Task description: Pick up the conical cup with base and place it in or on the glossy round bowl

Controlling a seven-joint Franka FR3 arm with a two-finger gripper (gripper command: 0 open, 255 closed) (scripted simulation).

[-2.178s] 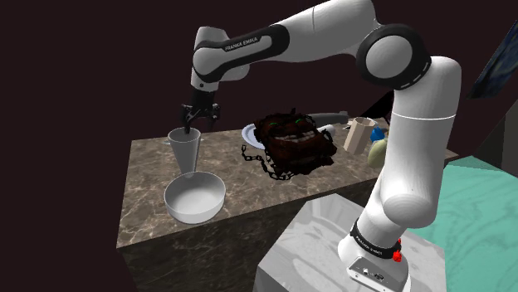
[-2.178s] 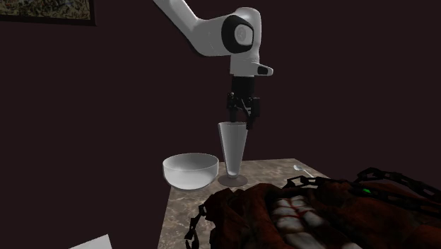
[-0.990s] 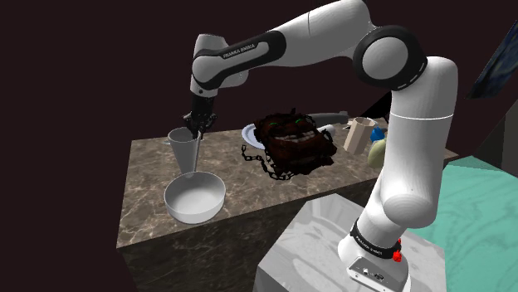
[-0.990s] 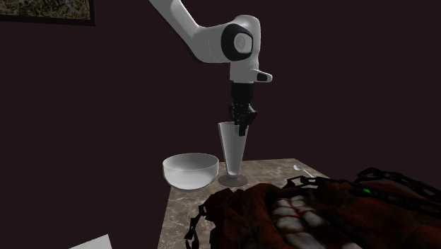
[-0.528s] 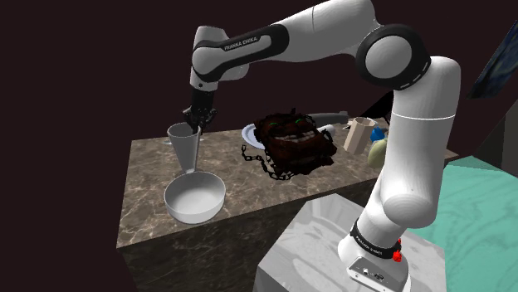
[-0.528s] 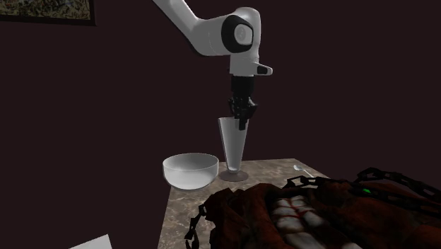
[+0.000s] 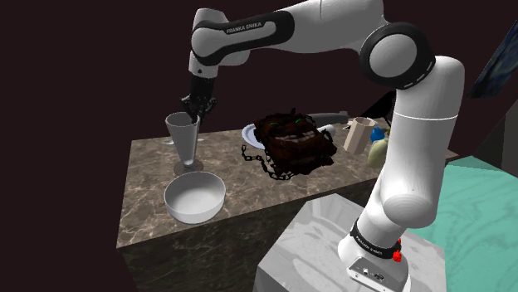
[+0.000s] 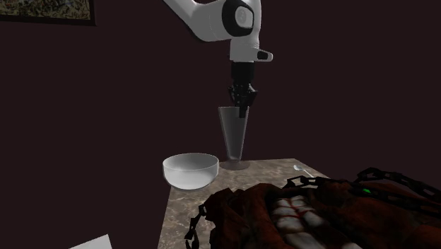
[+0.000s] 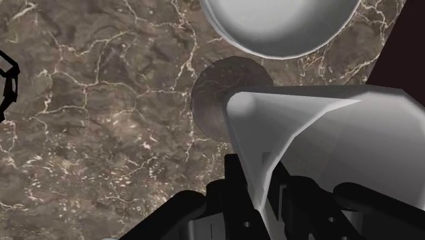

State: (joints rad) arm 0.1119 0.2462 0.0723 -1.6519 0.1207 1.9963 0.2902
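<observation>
Claw (image 8: 242, 107) clamped on conical cup (image 8: 234, 138) rim, beside bowl (image 8: 189, 174), near counter (image 8: 181, 212) edge

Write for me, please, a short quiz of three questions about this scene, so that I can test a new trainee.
1. True or false: the gripper is shut on the rim of the cup.
2. Choose one. What is inside the bowl? A) nothing B) the cup C) a spoon
3. Fill the gap: the wide mouth of the cup points ____.

Key: 1 true; 2 A; 3 up.
</observation>
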